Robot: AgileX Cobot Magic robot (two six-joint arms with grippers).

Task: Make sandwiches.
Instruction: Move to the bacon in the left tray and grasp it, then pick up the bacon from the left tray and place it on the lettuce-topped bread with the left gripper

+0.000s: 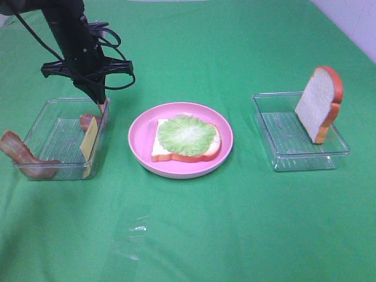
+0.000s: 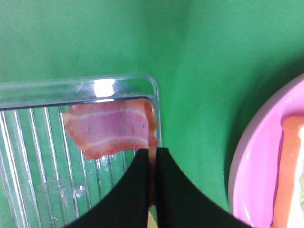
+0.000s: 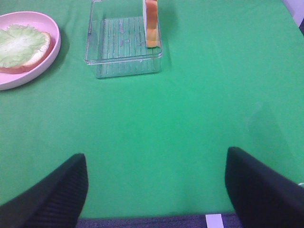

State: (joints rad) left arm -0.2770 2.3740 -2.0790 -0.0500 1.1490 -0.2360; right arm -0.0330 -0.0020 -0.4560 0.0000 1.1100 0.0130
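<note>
A bread slice (image 1: 188,150) topped with a pale green lettuce leaf (image 1: 187,134) lies on the pink plate (image 1: 141,138). My left gripper (image 1: 103,107) is at the far right corner of the left clear tray (image 1: 59,106), shut on the edge of a bacon strip (image 2: 111,126); the fingers (image 2: 137,190) pinch it thinly. A yellow cheese square (image 1: 88,144) leans on that tray's right wall. A second bacon strip (image 1: 20,154) drapes over its left front. Another bread slice (image 1: 320,103) stands upright in the right tray (image 1: 294,158). My right gripper (image 3: 154,185) is open and empty, high over the cloth.
The green cloth (image 1: 188,235) covers the whole table. In the right wrist view the plate (image 3: 53,45) with lettuce (image 3: 19,42) and the right tray (image 3: 123,61) with its bread slice (image 3: 151,21) lie ahead. The plate's rim (image 2: 251,161) sits close beside the left gripper.
</note>
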